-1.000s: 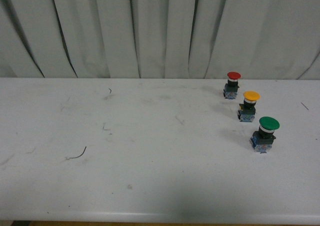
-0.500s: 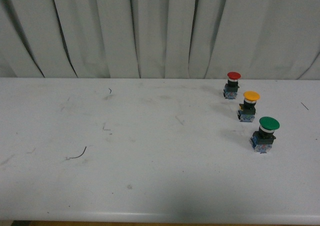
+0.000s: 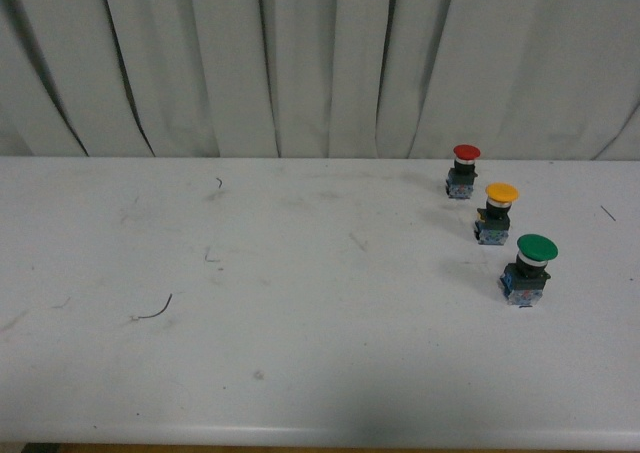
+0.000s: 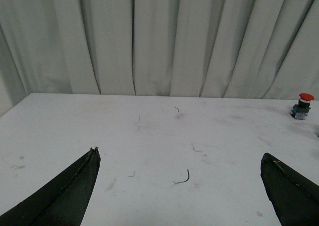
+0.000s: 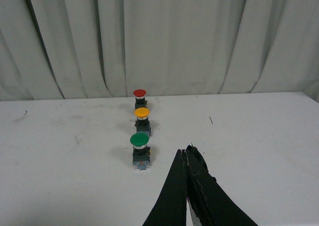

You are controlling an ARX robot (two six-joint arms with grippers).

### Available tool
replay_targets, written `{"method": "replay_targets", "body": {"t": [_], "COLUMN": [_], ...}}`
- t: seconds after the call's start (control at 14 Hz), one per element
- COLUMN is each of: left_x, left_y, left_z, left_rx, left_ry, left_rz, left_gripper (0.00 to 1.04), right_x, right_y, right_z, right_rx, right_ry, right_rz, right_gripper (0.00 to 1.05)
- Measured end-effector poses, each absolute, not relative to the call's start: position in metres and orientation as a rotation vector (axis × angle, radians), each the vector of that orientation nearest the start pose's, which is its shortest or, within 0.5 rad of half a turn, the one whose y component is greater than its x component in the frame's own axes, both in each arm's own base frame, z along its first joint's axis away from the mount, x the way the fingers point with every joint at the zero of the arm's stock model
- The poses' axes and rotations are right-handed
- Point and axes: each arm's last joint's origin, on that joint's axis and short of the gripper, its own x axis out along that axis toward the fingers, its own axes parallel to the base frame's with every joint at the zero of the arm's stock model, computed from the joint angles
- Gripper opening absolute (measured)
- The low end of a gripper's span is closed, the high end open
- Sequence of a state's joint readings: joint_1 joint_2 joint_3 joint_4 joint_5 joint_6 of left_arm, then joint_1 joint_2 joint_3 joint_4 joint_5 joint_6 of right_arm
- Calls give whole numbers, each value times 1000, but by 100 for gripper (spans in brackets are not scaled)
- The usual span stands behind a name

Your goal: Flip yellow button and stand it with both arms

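The white table (image 3: 300,353) carries a red button (image 3: 464,170), the yellow button (image 3: 496,212) and a green button (image 3: 529,268), all upright in a row.

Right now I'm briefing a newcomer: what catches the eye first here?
Three upright mushroom-capped push-buttons in a line on the white table's right side: red-capped button farthest, yellow-orange-capped button in the middle, green-capped button nearest. The left gripper is wide open, the right gripper shut.

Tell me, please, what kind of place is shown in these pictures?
Probably a robot test bench: a bare white table, a grey curtain backdrop, and only three push-buttons in a row, red, yellow and green.
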State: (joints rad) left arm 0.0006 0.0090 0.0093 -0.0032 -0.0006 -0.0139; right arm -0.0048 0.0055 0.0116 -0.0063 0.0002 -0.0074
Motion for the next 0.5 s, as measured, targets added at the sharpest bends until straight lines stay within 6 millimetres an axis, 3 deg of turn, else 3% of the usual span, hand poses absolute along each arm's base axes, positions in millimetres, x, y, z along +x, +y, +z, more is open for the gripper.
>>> {"method": "replay_targets", "body": {"t": [0.21,0.29,0.5], "left_x": [98,98,98], "left_y": [0,0,0], "left_z": [166,166,166], "left_rx": [-14,-14,-14], "left_ry": [3,3,3], "left_rz": [1,1,1], "left_gripper": [98,98,98], "right_x": [97,97,97], "right_y": [0,0,0], "right_z": [167,167,167], "right_rx": [-7,-7,-7], "right_ry": [-5,-4,-5], "right_rz": [-5,-5,-5], "right_gripper": [2,9,58]}}
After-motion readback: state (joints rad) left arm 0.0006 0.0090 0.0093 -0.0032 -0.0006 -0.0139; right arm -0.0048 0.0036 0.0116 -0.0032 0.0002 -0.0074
